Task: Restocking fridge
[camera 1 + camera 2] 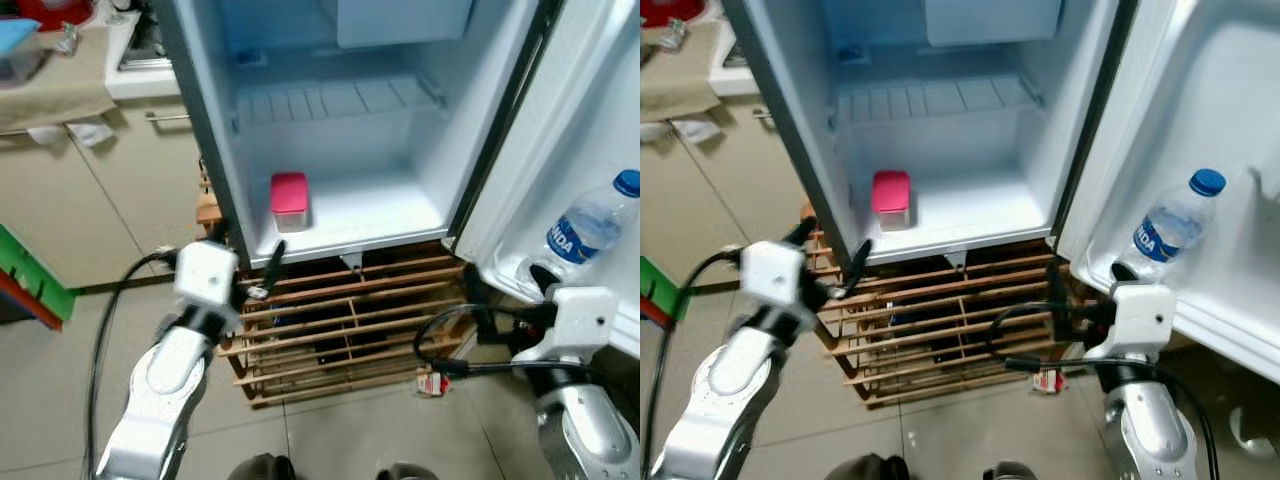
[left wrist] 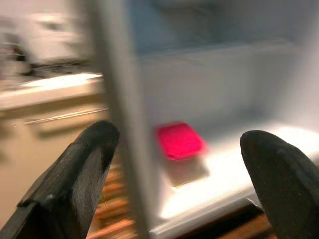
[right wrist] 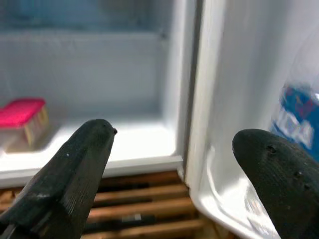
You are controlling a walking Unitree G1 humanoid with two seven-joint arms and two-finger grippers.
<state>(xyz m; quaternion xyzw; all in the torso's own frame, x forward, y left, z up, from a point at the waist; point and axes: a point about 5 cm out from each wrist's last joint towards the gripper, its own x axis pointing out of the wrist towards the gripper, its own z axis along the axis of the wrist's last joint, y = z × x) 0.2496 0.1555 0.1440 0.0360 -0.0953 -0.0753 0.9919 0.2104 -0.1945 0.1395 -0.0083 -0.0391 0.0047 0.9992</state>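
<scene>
Beige tiled floor (image 1: 60,380), a slatted wooden pallet (image 1: 340,330), and perhaps a cluttered countertop (image 1: 60,80) behind.

Pink-lidded box (image 1: 289,199), seemingly blue-capped bottle (image 1: 590,226)

the left gripper (image 2: 179,164) has its two black fingers (image 2: 75,174) spread wide apart with nothing between them, pointed at the open fridge (image 2: 209,89). between the fingers the fridge's grey front edge (image 2: 122,124) runs upright, and past it a pink-lidded container (image 2: 179,142) sits on the bright white fridge floor (image 2: 234,169), near that edge and apart from both fingers. beyond the edge, on the other side from the container, a blurred beige counter (image 2: 50,89) can be made out, and wooden slats (image 2: 107,209) show below the fridge
</scene>
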